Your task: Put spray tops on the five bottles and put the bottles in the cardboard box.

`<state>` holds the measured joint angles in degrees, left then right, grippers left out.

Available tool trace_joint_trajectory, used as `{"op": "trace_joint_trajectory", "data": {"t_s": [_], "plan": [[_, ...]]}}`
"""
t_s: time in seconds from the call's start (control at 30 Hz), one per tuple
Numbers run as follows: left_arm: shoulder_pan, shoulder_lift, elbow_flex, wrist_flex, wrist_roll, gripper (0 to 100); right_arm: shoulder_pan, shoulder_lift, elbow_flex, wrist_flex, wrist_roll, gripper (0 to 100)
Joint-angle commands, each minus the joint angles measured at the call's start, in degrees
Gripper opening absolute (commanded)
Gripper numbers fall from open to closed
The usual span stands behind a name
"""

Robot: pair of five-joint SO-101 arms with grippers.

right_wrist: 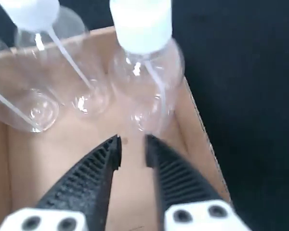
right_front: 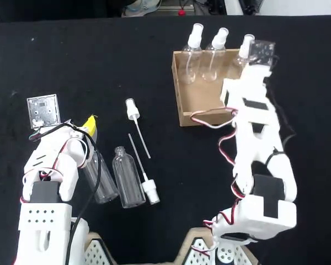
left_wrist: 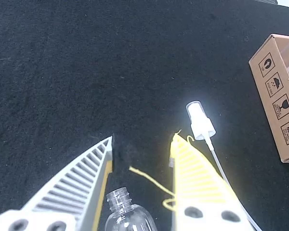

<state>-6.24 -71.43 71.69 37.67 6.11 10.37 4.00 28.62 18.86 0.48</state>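
**While three capped bottles stand in the box, two bottles lie open on the table**

As the right gripper [right_wrist: 132, 151] hangs over the brown cardboard box [right_wrist: 202, 139], its two black ribbed fingers are only a little apart and nothing is between them. Just ahead of the fingertips stands a clear plastic bottle with a white spray top [right_wrist: 144, 67], close to the side wall of the box. Two more capped clear bottles [right_front: 192, 58] [right_front: 212, 58] stand in a row beside it, along the wall of the box that is farthest from the arm.

The left gripper [left_wrist: 142, 139] is partly open, with one white finger and one yellow finger. Deep between these fingers, near their roots, is the neck of a clear plastic bottle without a top [left_wrist: 120, 207]; I cannot tell if the fingers touch it. Just beside it, on the side toward the box, lies a second open clear bottle [right_front: 128, 178].

Ahead of the yellow fingertip, a little toward the box, lies a white spray top with a long thin tube [left_wrist: 200, 122]. Another white spray top [right_front: 150, 190] lies just beside the base of the second open clear bottle.

Everything rests on a black table cloth [right_front: 71, 55]. A small grey square plate [right_front: 43, 110] is fixed to the left arm near the gripper, on its side away from the box.
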Motion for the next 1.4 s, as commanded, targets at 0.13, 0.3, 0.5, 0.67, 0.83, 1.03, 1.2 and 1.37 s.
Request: {"op": "trace_joint_trajectory", "data": {"t_s": [0.13, 0.3, 0.5, 0.67, 0.83, 1.03, 1.2, 1.37], "plan": [[-0.8, -0.6, -1.2, -0.8, 0.4, 19, 1.0, 7.8, -16.3, 9.3, 0.5, 1.1], [-0.9, -0.6, -1.2, -0.8, 0.4, 19, 1.1, 12.8, -20.4, 11.2, 0.5, 1.1], [-0.8, -7.7, 1.0, -0.2, 0.4, 19, 2.1, 14.5, -20.8, 10.9, 0.6, 1.1], [-0.7, -19.6, 5.7, 0.5, 0.4, 19, 2.1, 14.9, -20.4, 11.0, 0.7, 1.1], [-0.7, -28.0, 9.7, 0.6, 0.2, 19, 2.1, 14.9, -20.4, 9.1, 0.7, 1.1], [-0.6, -29.3, 9.5, 2.3, 0.1, 19, 4.0, 14.9, -17.5, 2.8, 0.7, 1.1], [-0.6, -29.3, 9.5, 2.1, 0.4, 19, 4.0, 14.9, -16.6, 2.5, 0.7, 1.1], [-0.6, -29.5, 9.5, 2.4, 0.4, 19, 4.0, 14.9, -16.4, 2.8, 0.7, 1.1]]}}
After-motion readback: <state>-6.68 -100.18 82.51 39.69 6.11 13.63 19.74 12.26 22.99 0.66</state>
